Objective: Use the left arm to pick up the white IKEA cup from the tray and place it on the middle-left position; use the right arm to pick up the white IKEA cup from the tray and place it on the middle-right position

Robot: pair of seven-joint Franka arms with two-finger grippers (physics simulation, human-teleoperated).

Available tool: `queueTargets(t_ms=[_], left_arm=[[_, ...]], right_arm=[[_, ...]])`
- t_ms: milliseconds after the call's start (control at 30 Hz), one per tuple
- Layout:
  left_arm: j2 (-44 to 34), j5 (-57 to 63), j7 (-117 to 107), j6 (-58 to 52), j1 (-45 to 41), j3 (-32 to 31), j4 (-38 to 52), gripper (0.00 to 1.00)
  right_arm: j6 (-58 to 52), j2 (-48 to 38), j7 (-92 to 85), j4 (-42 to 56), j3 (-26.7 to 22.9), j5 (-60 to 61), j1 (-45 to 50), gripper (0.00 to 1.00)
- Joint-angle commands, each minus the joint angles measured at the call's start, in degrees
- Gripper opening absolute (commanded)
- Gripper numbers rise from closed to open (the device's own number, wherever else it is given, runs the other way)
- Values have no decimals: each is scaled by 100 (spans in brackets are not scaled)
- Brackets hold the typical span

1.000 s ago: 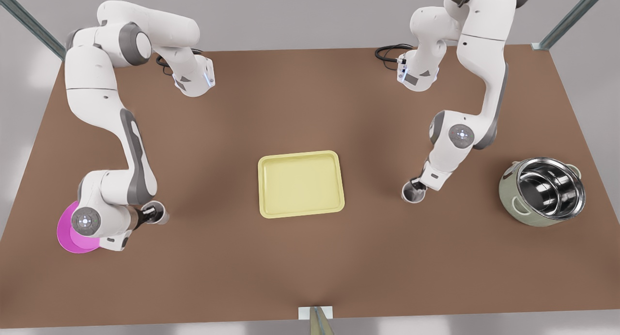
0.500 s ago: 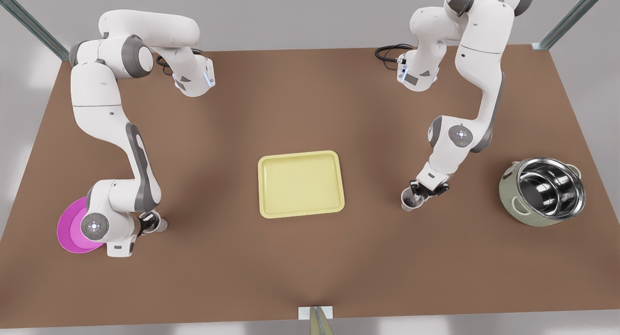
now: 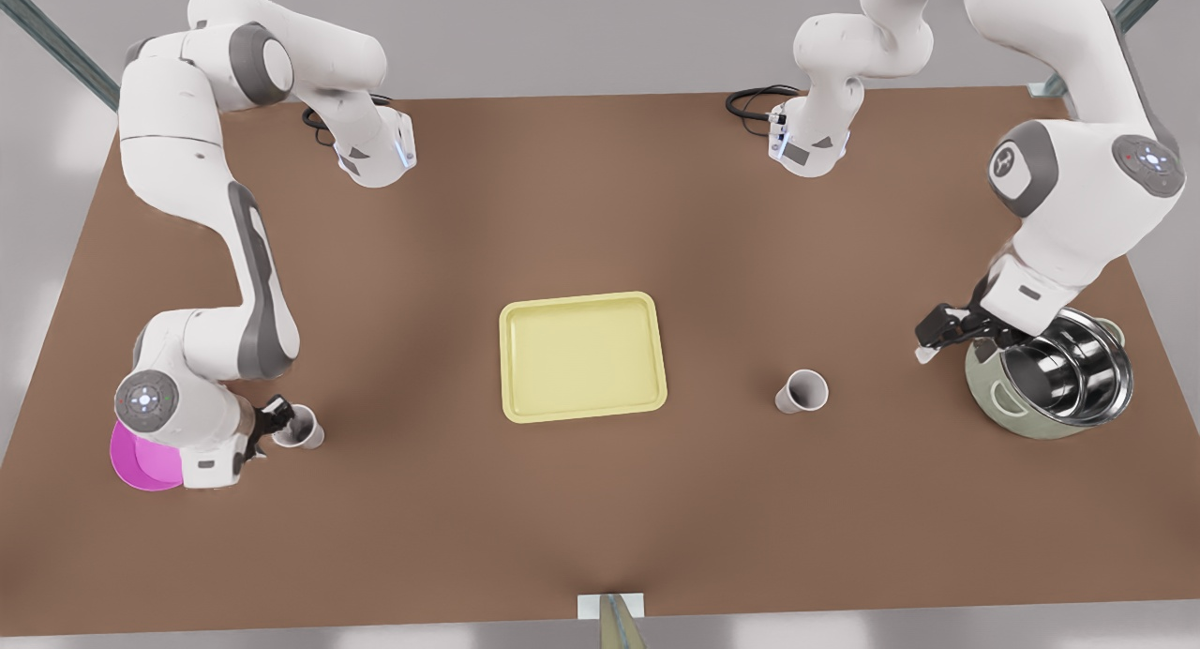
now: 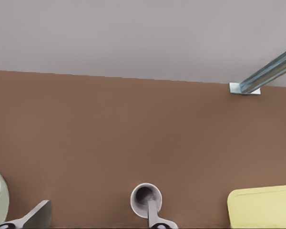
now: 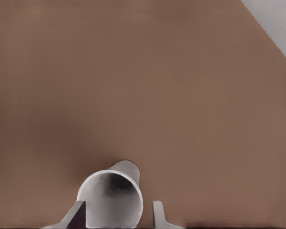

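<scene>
Both cups are off the tray (image 3: 581, 299) and upright on the table. One cup (image 3: 802, 391) stands free between the tray and the steel pot (image 3: 1050, 372). The left gripper (image 3: 928, 341) hangs by the pot, well apart from it, fingers spread — that placement looks finished. The other cup (image 5: 112, 200) sits between the right gripper's (image 5: 117, 214) parted fingers at the front view's left. One finger seems clear of its wall — probably a release, not a clamp.

You've got a brown table (image 3: 600, 508) with a magenta plate (image 3: 141, 461) near the front view's left edge, partly hidden. At the front view's right sits a pale green pot (image 3: 1008, 410) with a shiny steel inside, upright. A black cable (image 3: 750, 100) lies coiled at the far edge.
</scene>
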Motion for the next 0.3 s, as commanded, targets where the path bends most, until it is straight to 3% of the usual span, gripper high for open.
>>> queueTargets(t_ms=[0,33,67,267], left_arm=[[137,-90,414,-1400,-152,41,98,100],[137,-133,362,-1480,-178,32,99,100],[137,-169,362,-1375,-196,24,133,100],[146,-213,265,-1216,-205,6,98,100]], right_arm=[[-1305,-520,2280,5,209,564,-28,96],[-1323,-617,3213,5,156,1110,-46,100],[-1331,-837,3863,5,270,803,42,100],[-1551,-890,3979,5,288,723,42,100]])
